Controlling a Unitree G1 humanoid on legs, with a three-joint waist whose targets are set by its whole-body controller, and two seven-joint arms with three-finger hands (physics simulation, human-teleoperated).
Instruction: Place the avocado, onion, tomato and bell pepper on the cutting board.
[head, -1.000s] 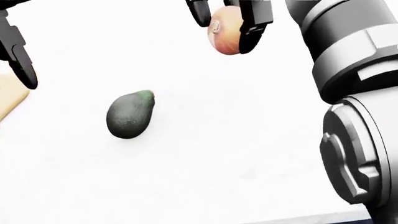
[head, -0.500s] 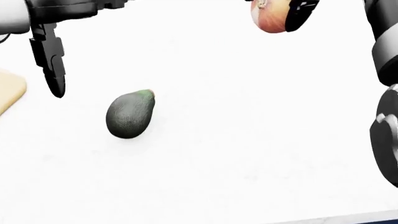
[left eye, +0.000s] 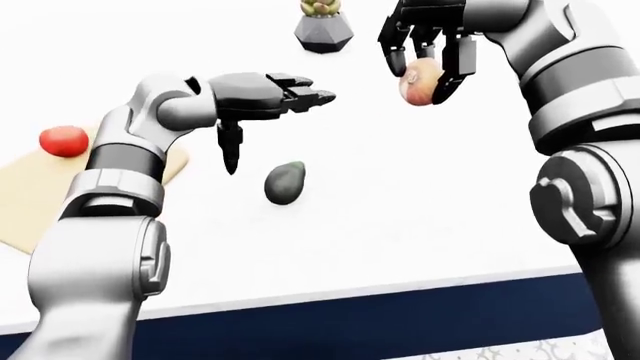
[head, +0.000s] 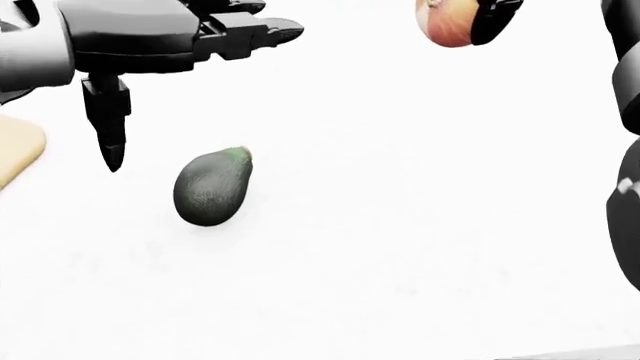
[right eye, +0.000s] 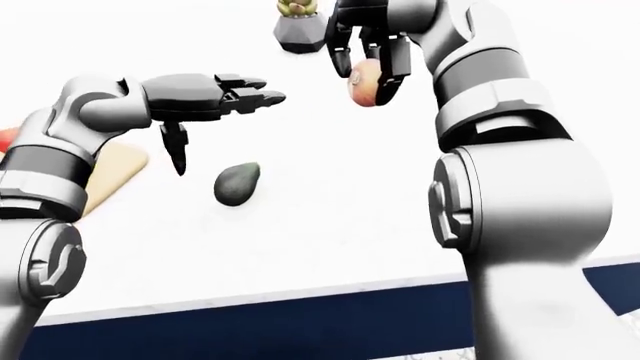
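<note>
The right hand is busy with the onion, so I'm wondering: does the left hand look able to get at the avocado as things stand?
Probably yes. The left hand hovers open just above and left of the avocado, which lies alone on the white counter with nothing between them.

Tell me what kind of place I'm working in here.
Probably a simulated kitchen counter: a white worktop with a wooden cutting board holding a tomato, an avocado lying loose, and a small potted plant at the top.
</note>
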